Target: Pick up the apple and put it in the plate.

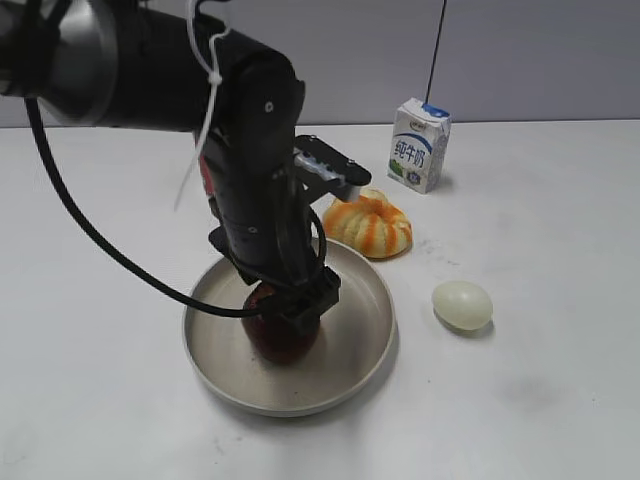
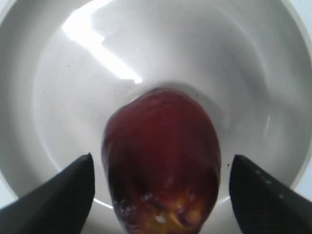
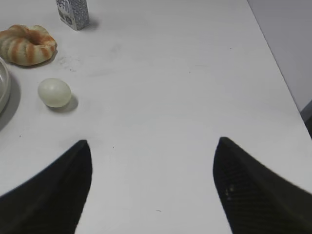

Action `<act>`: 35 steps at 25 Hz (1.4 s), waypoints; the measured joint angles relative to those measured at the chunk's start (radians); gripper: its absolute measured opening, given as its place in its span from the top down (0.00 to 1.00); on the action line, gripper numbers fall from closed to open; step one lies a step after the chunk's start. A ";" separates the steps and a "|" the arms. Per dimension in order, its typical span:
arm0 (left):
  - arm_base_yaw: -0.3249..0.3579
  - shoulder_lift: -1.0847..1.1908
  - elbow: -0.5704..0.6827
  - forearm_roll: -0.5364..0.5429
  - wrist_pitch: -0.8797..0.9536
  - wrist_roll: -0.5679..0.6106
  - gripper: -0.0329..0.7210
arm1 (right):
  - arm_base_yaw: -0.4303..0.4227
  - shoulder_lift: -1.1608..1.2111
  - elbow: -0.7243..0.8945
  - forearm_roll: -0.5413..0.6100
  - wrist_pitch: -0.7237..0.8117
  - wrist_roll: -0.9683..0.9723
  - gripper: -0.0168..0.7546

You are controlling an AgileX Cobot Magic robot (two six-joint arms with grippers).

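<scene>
On my exterior feed the apple [image 1: 283, 338], dark maroon-red and glossy, sits inside the plate [image 1: 365, 345], left of the dish's centre, its upper part hidden from me. My left wrist camera shows the fruit from above: rounded, deep red, with a yellowish-orange mottled patch at its near end, resting on the plate's smooth floor. The plate is a large, round, shallow beige-grey dish with a raised rim, far wider than the apple, lying flat.

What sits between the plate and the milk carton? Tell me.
The orange-and-white striped pumpkin-like fruit lies between the plate and the milk carton, just beyond the plate's far rim. The exterior view shows this.
</scene>
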State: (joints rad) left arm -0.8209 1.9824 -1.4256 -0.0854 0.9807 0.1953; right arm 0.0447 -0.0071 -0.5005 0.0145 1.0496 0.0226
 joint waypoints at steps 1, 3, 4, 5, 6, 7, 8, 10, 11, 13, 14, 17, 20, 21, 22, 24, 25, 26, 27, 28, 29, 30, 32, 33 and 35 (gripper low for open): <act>0.000 -0.005 -0.008 0.000 0.009 0.001 0.07 | 0.000 0.000 0.000 0.000 0.000 0.000 0.22; 0.001 -0.026 -0.027 0.000 0.029 0.001 0.07 | 0.000 0.000 0.000 0.000 0.000 0.000 0.22; 0.006 -0.043 -0.039 0.000 0.043 0.001 0.07 | 0.000 0.000 0.000 0.000 0.000 0.000 0.22; 0.011 -0.061 -0.050 -0.001 0.053 0.001 0.07 | 0.000 0.000 0.000 0.000 0.000 0.000 0.22; 0.020 -0.084 -0.059 -0.001 0.061 0.001 0.07 | 0.000 0.000 0.000 0.000 0.000 0.000 0.22; 0.034 -0.109 -0.063 -0.001 0.067 0.001 0.07 | 0.000 0.000 0.000 0.000 0.000 0.000 0.22; 0.052 -0.130 -0.066 0.000 0.075 0.001 0.07 | 0.000 0.000 0.000 0.000 0.000 0.000 0.22; 0.098 -0.174 -0.067 0.004 0.092 0.001 0.07 | 0.000 0.000 0.000 0.000 0.000 0.000 0.22; 0.130 -0.190 -0.067 0.005 0.106 0.001 0.08 | 0.000 0.000 0.000 0.000 0.000 0.000 0.22; 0.200 -0.207 -0.067 0.012 0.140 0.001 0.09 | 0.000 0.000 0.000 0.000 0.000 0.000 0.22; 0.243 -0.211 -0.067 0.017 0.156 0.001 0.09 | 0.000 0.000 0.000 0.000 0.000 0.000 0.22; 0.374 -0.211 -0.067 0.028 0.212 0.001 0.12 | 0.000 0.000 0.000 0.000 0.000 0.000 0.22; 0.511 -0.211 -0.067 0.034 0.229 0.001 0.14 | 0.000 0.000 0.000 0.000 0.000 0.000 0.22; 0.557 -0.211 -0.067 0.034 0.230 0.001 0.15 | 0.000 0.000 0.000 0.000 0.000 0.000 0.22; 0.601 -0.211 -0.067 0.034 0.230 0.001 0.15 | 0.000 0.000 0.000 0.000 0.000 0.000 0.22; 0.674 -0.211 -0.067 0.034 0.232 0.001 0.15 | 0.000 0.000 0.000 0.000 0.000 0.000 0.22; 0.712 -0.211 -0.067 0.034 0.232 0.001 0.16 | 0.000 0.000 0.000 0.000 0.000 0.000 0.22; 0.734 -0.211 -0.067 0.035 0.232 -0.003 0.16 | 0.000 0.000 0.000 0.000 0.000 0.000 0.22; 0.754 -0.214 -0.067 0.034 0.232 -0.006 0.16 | 0.000 0.000 0.000 0.000 0.000 0.000 0.22; 0.772 -0.221 -0.063 0.022 0.232 -0.007 0.17 | 0.000 0.000 0.000 0.001 0.000 0.000 0.22; 0.786 -0.233 -0.057 0.002 0.232 -0.009 0.17 | 0.000 0.000 0.000 0.001 0.000 0.000 0.22; 0.795 -0.246 -0.046 -0.020 0.232 -0.010 0.17 | 0.000 0.000 0.000 0.001 0.000 0.000 0.22; 0.806 -0.285 -0.014 -0.040 0.232 -0.010 0.17 | 0.000 0.000 0.000 0.001 0.000 0.000 0.22; 0.808 -0.306 0.011 -0.044 0.232 -0.010 0.17 | 0.000 0.000 0.000 0.001 0.000 0.000 0.22; 0.809 -0.370 0.083 -0.046 0.232 -0.010 0.17 | 0.000 0.000 0.000 0.001 0.000 0.000 0.22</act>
State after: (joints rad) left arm -0.0124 1.6128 -1.3429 -0.1311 1.2130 0.1856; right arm 0.0447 -0.0071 -0.5005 0.0154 1.0496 0.0226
